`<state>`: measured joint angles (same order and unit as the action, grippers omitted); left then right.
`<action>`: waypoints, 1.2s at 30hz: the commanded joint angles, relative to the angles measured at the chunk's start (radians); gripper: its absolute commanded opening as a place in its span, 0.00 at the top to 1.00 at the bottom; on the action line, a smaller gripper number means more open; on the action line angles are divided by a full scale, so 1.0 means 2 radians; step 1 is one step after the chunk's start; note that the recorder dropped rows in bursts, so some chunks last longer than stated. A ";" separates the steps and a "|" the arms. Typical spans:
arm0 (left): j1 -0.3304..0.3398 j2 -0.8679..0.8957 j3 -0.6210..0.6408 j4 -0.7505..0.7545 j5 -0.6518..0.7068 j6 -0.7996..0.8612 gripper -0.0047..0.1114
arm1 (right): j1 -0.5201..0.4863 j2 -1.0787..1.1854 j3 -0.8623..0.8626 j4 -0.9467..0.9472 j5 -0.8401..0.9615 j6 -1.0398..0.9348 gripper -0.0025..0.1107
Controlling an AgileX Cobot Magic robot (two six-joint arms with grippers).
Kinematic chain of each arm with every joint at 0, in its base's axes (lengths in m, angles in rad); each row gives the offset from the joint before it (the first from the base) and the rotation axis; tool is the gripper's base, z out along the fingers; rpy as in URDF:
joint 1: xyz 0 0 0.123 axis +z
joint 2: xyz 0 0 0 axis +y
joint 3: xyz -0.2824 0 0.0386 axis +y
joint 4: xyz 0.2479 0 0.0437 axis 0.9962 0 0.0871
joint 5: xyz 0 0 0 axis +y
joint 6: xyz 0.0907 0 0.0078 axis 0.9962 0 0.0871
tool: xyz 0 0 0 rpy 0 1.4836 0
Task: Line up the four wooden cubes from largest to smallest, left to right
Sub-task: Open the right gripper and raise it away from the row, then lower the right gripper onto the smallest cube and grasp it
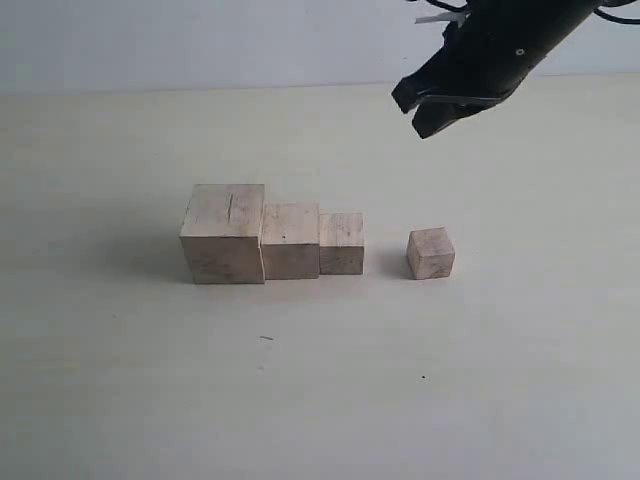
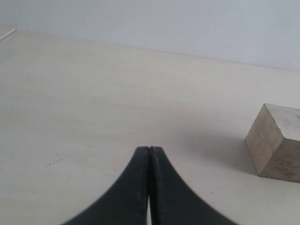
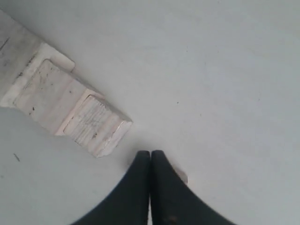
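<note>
Four pale wooden cubes stand in a row on the table. The largest cube (image 1: 222,232), with a thin slit on top, touches the second cube (image 1: 290,240), which touches the third cube (image 1: 341,243). The smallest cube (image 1: 431,252) stands apart to their right, slightly turned. My right gripper (image 1: 415,112) hangs shut and empty high above and behind the smallest cube. In the right wrist view the shut right gripper (image 3: 151,153) hides most of the smallest cube (image 3: 182,177); the third cube (image 3: 96,124) lies beside it. My left gripper (image 2: 149,149) is shut and empty, high over the table, left of the largest cube (image 2: 276,143).
The pale table (image 1: 320,400) stretches wide around the cubes. A light wall (image 1: 200,40) runs along the back. The left arm is outside the exterior view.
</note>
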<state>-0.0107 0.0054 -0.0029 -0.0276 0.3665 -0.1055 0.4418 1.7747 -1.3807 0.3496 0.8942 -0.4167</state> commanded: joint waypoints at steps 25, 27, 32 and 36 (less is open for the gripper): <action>-0.002 -0.003 0.001 -0.003 -0.004 0.000 0.96 | 0.093 -0.013 0.198 -0.199 -0.206 0.376 0.29; -0.002 -0.003 0.001 -0.003 -0.004 0.000 0.96 | 0.093 -0.003 0.198 -0.206 -0.206 0.393 0.29; -0.002 -0.003 0.001 -0.003 -0.004 0.000 0.96 | 0.093 0.029 0.198 -0.237 -0.209 0.430 0.29; -0.002 -0.003 0.001 -0.003 -0.004 0.000 0.96 | 0.093 0.040 0.198 -0.245 -0.215 0.445 0.29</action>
<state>-0.0107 0.0054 -0.0029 -0.0276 0.3665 -0.1055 0.6236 1.8437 -0.9855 -0.1204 0.4839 0.4497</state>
